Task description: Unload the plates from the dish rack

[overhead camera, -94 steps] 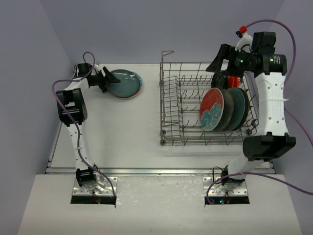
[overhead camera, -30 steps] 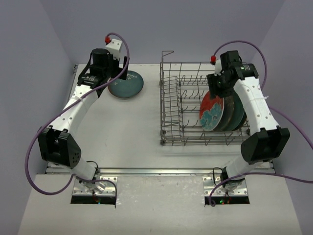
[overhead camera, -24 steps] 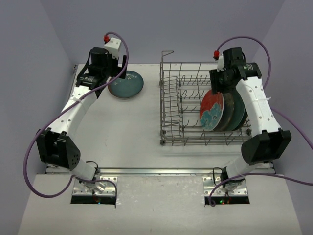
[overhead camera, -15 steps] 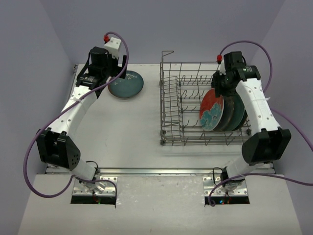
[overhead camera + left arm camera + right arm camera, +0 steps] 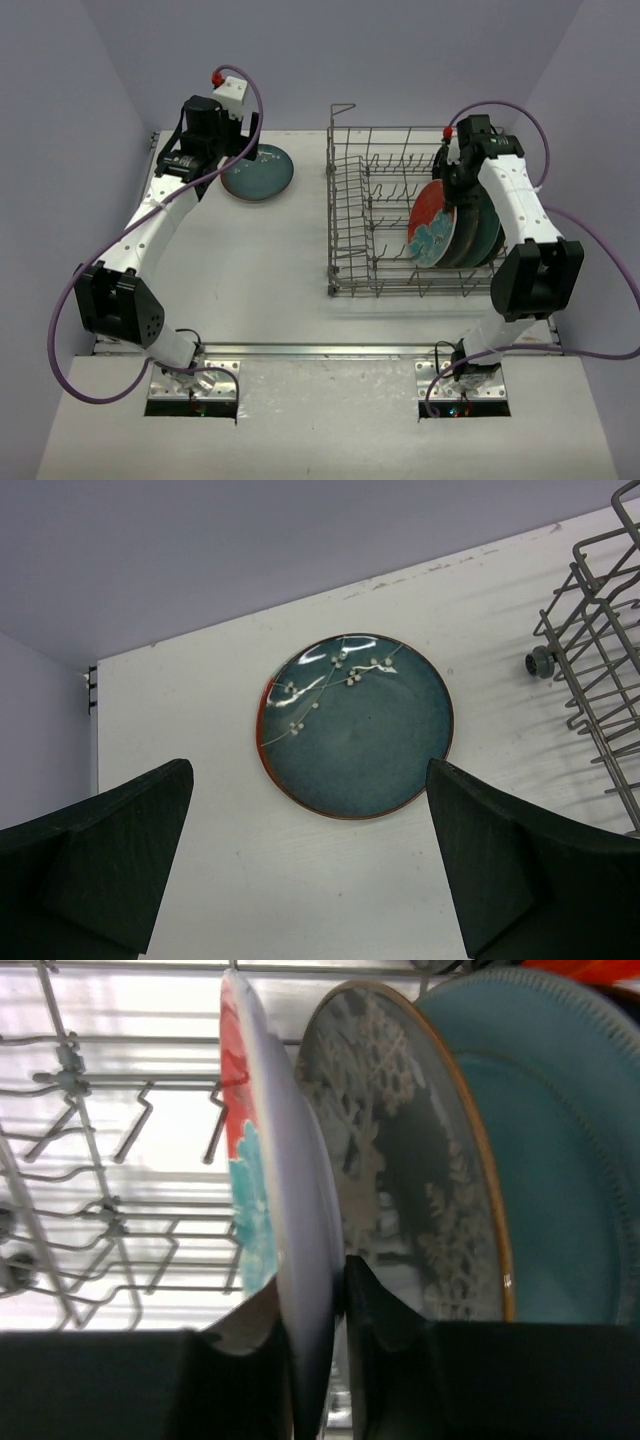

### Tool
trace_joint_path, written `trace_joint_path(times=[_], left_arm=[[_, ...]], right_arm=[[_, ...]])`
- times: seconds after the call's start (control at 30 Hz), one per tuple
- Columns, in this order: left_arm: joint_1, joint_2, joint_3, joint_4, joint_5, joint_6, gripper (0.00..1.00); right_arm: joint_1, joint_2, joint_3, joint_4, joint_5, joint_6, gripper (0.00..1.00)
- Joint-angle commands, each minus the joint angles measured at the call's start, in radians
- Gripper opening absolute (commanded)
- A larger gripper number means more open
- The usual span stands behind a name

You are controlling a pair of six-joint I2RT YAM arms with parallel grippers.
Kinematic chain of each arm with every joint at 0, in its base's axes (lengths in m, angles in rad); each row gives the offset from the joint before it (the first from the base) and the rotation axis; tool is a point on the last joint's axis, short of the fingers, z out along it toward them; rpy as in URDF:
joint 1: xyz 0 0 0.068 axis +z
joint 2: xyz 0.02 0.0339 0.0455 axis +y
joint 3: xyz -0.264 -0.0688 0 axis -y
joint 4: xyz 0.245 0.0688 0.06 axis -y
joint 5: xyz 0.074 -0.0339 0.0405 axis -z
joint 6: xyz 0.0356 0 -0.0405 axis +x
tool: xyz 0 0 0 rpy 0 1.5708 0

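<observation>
Red-and-teal plate (image 5: 430, 228) stands on edge in the right half of the dish rack (image 5: 345, 288), middle right of the top view. It is frontmost of at least four. Its patterned face points frame left.

Behind it, toward frame right, stand a grey-teal plate (image 5: 420, 1180), a teal plate (image 5: 560, 1160) and at least one more, close together and all upright between the tines. A round plate has no long axis. The row runs left to right across the frame, each plate's flat plane crossing it.

Right claw (image 5: 312, 1310) is narrow, one finger on each face of the red-and-teal plate's rim, pinching it at the top edge. The plate is not yet lifted and sits down among the wires.

Progress: one blue-green plate (image 5: 355, 725) lies flat, face up, on the tabletop (image 5: 260, 260) at upper left, well apart from the rack. Your left claw (image 5: 308, 770) hangs above it, spread wide, holding nothing.

You have at least four plates left to unload. By my reading you are early to midway. The step in hand is drawing the front plate up out of its slot.
</observation>
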Motion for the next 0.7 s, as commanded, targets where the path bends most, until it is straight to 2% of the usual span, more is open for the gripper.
trace_joint_path(times=[0.0,0.17,0.33,0.47,0.53,0.67], left_arm=[[-0.005,-0.03,0.006,0.03,-0.012,-0.011,1.0],[-0.005,-0.036,0.006,0.032,-0.001,-0.025,1.0],[-0.005,-0.044,0.012,0.033,0.025,-0.039,1.0],[-0.005,-0.047,0.038,0.016,0.062,-0.055,1.0],[-0.003,-0.05,0.06,0.0,0.159,-0.067,1.0],[0.003,-0.055,0.106,-0.044,0.53,-0.076,0.98]], right_arm=[[0.003,-0.032,0.051,-0.032,-0.077,0.049,0.0],[0.004,-0.087,0.165,-0.049,-0.062,0.046,0.0],[0.006,-0.125,0.356,-0.047,-0.09,0.022,0.0],[0.006,-0.187,0.377,0.025,-0.097,-0.036,0.0],[0.004,-0.231,0.359,0.081,-0.124,-0.063,0.0],[0.004,-0.316,0.304,0.22,-0.271,-0.077,0.0]])
